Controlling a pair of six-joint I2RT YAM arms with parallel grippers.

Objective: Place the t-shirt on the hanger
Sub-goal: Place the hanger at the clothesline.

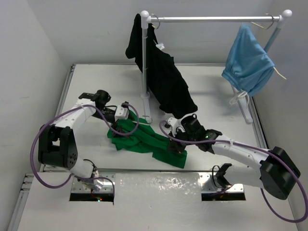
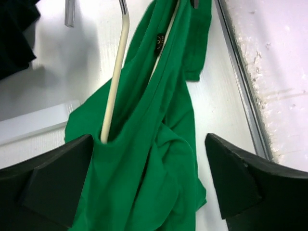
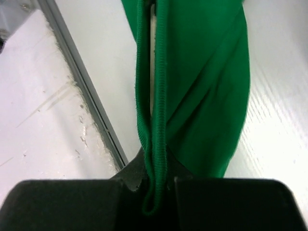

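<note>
— White worktop (image 1: 96,86), white walls, and a metal rail (image 1: 211,19) at twelve o'clock carrying a black garment (image 1: 166,82) and a light-blue garment (image 1: 248,60). Where's ours?

— Mid-worktop, between the arms: the bright green cloth t-shirt (image 1: 144,142) lies crumpled. One arm of the thin cream-white clothes hanger (image 2: 115,77) is poked into a fold of it.

— And the fingers?

— At the shirt's nine o'clock, the left fingers (image 2: 53,187) stand wide apart over cloth and hanger, holding nothing. At three o'clock, the right fingers (image 3: 72,202) are pinched tight on the shirt's ribbed edge (image 3: 159,96).

— So what's the risk?

— Nothing holds the hanger. I judge a pull from the right could drag the cloth off it, or the narrow rib could slip free. The left fingers, on closing, might catch loose cloth alone.
</note>
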